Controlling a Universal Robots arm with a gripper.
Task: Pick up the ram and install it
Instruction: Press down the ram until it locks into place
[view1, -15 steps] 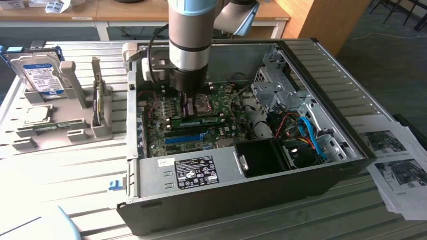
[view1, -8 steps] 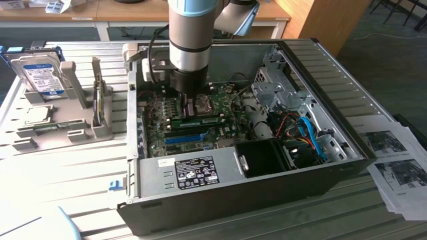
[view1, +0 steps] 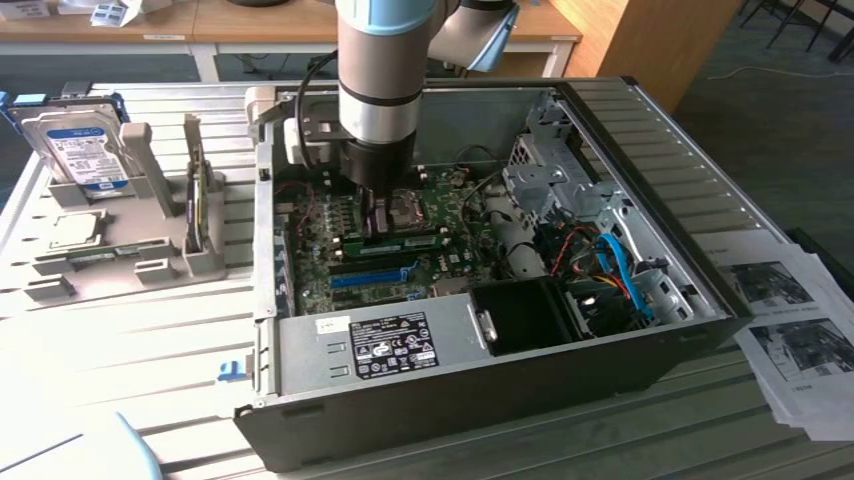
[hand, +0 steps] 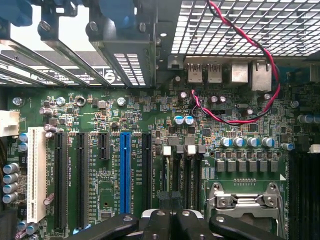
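Note:
My gripper (view1: 384, 212) reaches down into the open computer case (view1: 641, 130), just over the motherboard (view1: 320, 270). The ram (view1: 403, 240), a narrow green stick with a pale label, lies level directly under the fingers, along the memory slots, and the gripper is shut on its upper edge. In the wrist view the black fingers (hand: 155, 225) are pressed together, with the gripper (hand: 170, 222) in line with the black memory slots (hand: 184, 172). The fingers hide most of the ram there.
A blue slot (view1: 367, 278) (hand: 125, 170) and the silver processor socket (hand: 245, 205) flank the memory slots. A red-and-black wire (hand: 240, 120) loops nearby. The power supply (view1: 387, 340) and fan (view1: 534, 315) fill the case's front. Outside stand a hard drive (view1: 80, 150), a fixture (view1: 147, 250) and papers (view1: 787, 310).

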